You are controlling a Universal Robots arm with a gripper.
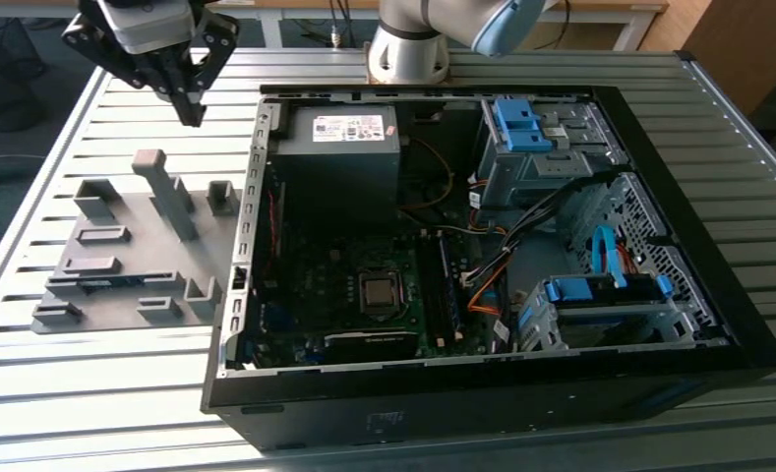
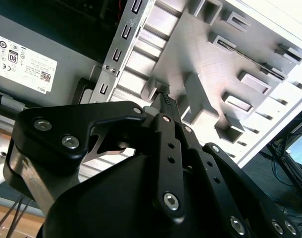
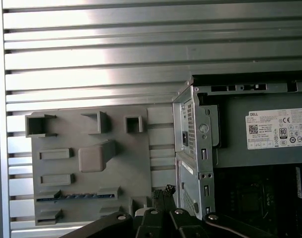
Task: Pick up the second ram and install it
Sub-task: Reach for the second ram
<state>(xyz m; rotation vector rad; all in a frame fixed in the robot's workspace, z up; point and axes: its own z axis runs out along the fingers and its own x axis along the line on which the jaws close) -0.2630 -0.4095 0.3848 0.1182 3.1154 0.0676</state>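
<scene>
Exterior view: a black robot gripper (image 1: 192, 113) hangs over the slatted metal surface (image 1: 86, 393), above the far end of a flat grey plastic holder tray (image 1: 139, 231). The tray sits beside an open black computer case (image 1: 493, 413). The fingers are pressed together and hold nothing. The long thin green-blue ram stick (image 1: 105, 282) stands on edge in a tray slot, well apart from the gripper.

Second wrist view: the black fingers (image 2: 170, 144) meet at their tips over the tray.

First wrist view: the ram stick (image 3: 72, 196) sits in a long slot, and the gripper (image 3: 163, 191) hovers between tray and case.
</scene>
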